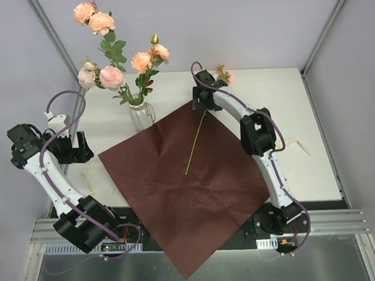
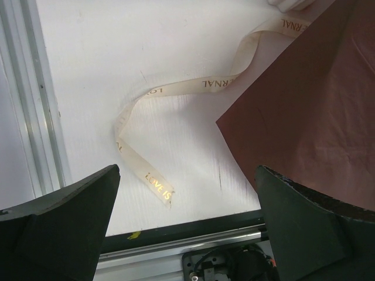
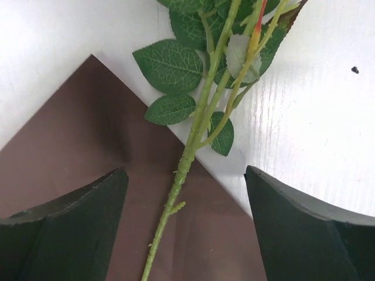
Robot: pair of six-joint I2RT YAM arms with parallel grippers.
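So the right gripper hangs spread wide over the rose, lying across the paper's far corner near the desk's far edge; it looks light and bendy, so grab bare stem below the leaves, while the left gripper gapes over ribbon.

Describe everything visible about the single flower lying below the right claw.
The flower looks artificial: a thin, pale green stem with small nubs, serrated dark green leaves and a peach-pink bloom. It lies flat and diagonal, its bare lower stem on the brown paper, leaves and bloom past the paper's corner on the white table. The right claw hangs open above it, fingers either side, not gripping.
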